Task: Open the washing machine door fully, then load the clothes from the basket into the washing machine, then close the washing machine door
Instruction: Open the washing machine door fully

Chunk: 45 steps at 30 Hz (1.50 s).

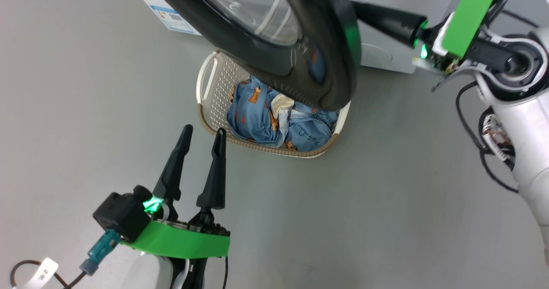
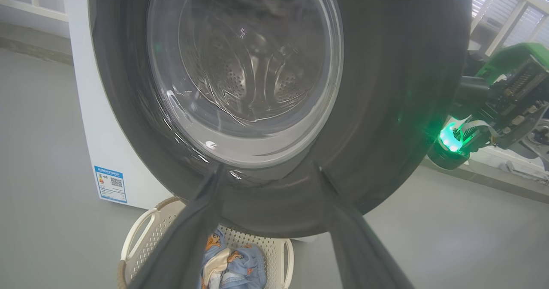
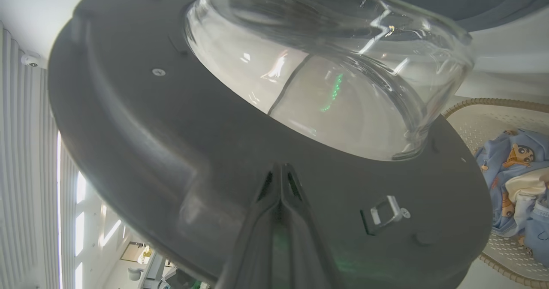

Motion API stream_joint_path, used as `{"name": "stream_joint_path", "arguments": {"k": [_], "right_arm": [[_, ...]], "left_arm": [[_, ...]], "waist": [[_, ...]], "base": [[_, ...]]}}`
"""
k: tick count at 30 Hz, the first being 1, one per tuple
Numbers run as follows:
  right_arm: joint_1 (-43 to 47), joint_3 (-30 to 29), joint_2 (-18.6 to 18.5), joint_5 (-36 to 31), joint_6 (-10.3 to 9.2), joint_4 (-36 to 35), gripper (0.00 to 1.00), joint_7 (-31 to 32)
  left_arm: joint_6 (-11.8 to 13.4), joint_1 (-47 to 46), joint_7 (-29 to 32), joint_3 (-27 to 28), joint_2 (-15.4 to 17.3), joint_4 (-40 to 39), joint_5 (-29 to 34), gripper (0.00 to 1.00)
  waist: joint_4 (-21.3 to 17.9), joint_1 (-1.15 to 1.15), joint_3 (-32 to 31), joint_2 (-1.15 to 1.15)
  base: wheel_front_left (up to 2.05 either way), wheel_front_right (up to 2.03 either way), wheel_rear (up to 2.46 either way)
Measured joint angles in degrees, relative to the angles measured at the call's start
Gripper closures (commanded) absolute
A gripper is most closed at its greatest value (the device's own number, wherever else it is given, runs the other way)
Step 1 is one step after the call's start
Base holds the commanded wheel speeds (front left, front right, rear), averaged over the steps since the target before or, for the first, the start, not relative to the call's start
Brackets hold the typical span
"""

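The glossy black washing machine door point(image 1: 334, 57) hangs partly swung out over the basket point(image 1: 206, 121). Its clear glass bowl point(image 3: 334, 87) bulges from the inner face. My right gripper point(image 3: 281, 171) is shut, with its fingertips against the door's point(image 3: 150, 152) inner face beside the latch point(image 3: 386, 214). Light blue printed clothes point(image 1: 253, 113) with some cream cloth lie in the cream perforated basket. My left gripper point(image 1: 204, 130) stands open, empty, just outside the basket's near left rim. It faces the door's point(image 2: 386, 109) outer side. The white washing machine point(image 2: 90, 109) stands behind.
Grey floor point(image 1: 386, 203) spreads to the basket's front, left and right. A blue label point(image 1: 171, 19) marks the machine's lower corner. My right arm's pale forearm point(image 1: 527, 121) and cables fill the right edge. A window sill point(image 2: 493, 177) runs behind the machine.
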Motion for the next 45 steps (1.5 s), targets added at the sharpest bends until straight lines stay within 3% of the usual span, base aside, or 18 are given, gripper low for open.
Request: {"name": "stream_joint_path", "arguments": {"k": [27,38,42,45], "right_arm": [[8.97,4.47,6.6,0.52,0.0,-3.48,1.0,4.03],[11.21,3.59,7.49,0.47,0.0,-3.68,1.0,3.04],[13.43,2.66,7.2,0.38,0.0,-4.04,0.62,1.33],[15.27,1.76,6.8,0.01,0.0,-4.46,0.51,0.1]], "left_arm": [[0.0,3.59,0.0,0.6,0.04,0.45,0.85,0.0],[0.0,4.48,0.0,0.51,0.08,2.02,1.89,0.0],[0.0,4.52,0.0,0.48,0.15,3.07,2.58,0.0],[0.0,4.55,0.0,0.79,0.94,3.71,2.72,0.0]], "waist": [[2.83,0.0,-5.6,0.0],[1.62,0.0,-7.29,0.0],[0.31,0.0,-8.25,0.0],[-1.0,0.0,-9.06,0.0]], "base": [[0.0,0.0,0.0],[0.0,0.0,0.0],[0.0,0.0,0.0],[0.0,0.0,0.0]]}}
